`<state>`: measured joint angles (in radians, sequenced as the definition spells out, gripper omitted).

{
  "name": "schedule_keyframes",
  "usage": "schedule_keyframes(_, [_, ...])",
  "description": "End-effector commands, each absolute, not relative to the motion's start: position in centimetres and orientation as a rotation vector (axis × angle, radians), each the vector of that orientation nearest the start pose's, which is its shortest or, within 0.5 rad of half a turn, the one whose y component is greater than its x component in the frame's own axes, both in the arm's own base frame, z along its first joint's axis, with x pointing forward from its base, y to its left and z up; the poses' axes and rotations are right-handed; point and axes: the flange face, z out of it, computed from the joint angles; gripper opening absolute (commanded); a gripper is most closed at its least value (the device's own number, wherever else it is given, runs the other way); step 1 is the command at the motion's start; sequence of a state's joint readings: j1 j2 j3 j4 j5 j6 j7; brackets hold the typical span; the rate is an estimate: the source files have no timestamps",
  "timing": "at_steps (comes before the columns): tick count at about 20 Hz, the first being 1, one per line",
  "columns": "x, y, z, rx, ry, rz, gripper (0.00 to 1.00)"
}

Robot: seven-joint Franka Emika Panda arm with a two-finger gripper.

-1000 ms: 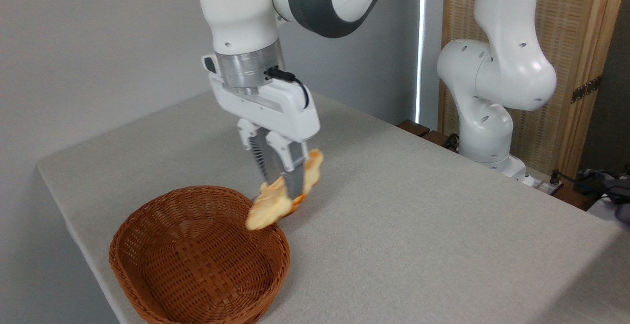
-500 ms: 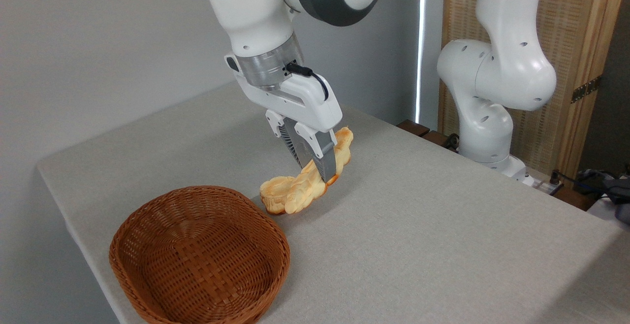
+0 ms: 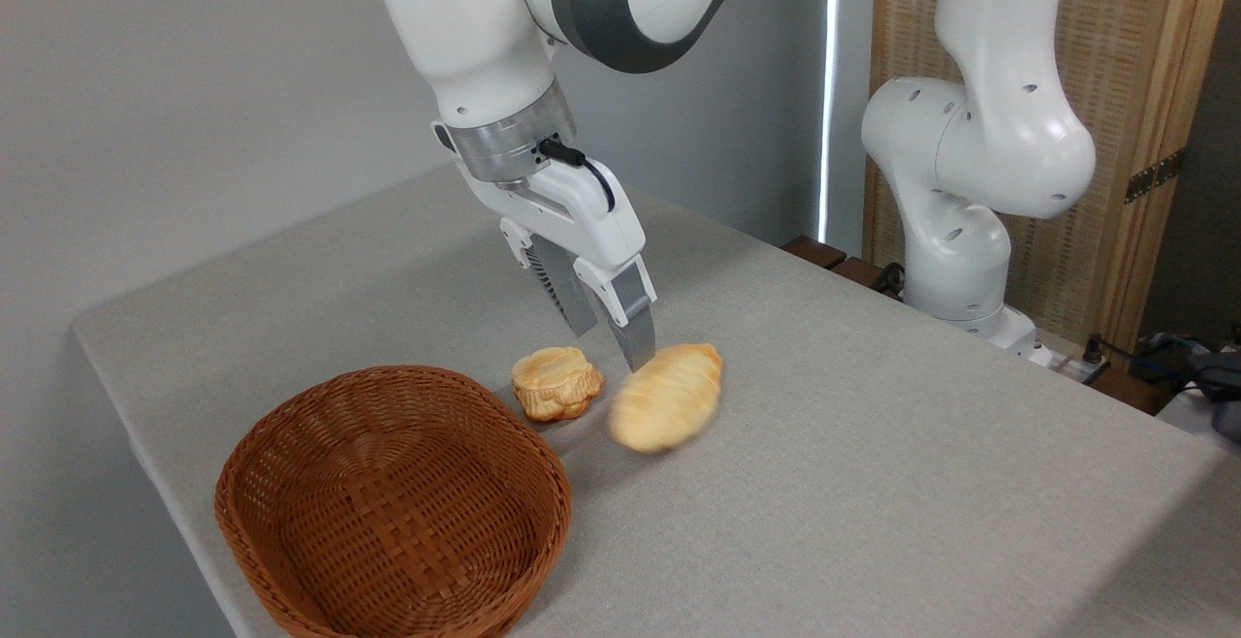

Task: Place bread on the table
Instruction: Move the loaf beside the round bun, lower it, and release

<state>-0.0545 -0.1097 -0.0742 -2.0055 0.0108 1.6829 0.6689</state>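
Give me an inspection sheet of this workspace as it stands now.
Surface: light grey cloth-covered table, flat.
Job's things: long golden-yellow loaf lying on the table, blurred, right of the bun.
Clutter: small round ridged golden bun on the table; brown oval wicker basket, nothing seen inside.
Grippers: claw open, just above the loaf, holding nothing.
Cables: black cable at the wrist.
Surroundings: grey wall, woven wooden screen.

The basket [image 3: 393, 507] sits near the table's [image 3: 873, 483] front-left edge; the bun [image 3: 556, 383] behind it, the bread [image 3: 667, 397] right of the bun.
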Motion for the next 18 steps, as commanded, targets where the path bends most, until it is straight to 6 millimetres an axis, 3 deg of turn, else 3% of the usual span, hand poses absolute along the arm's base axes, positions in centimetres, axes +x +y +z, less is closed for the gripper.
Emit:
schedule_keyframes(1, [50.2,-6.3,49.5,-2.906,1.251,0.247,1.0])
schedule_keyframes(5, [51.2,-6.4,50.8,-2.903,1.231,0.103,1.0])
schedule_keyframes(10, [53.3,-6.1,54.0,-2.872,1.174,-0.17,1.0])
schedule_keyframes(18, [54.6,-5.3,54.0,-2.857,1.136,-0.286,1.0])
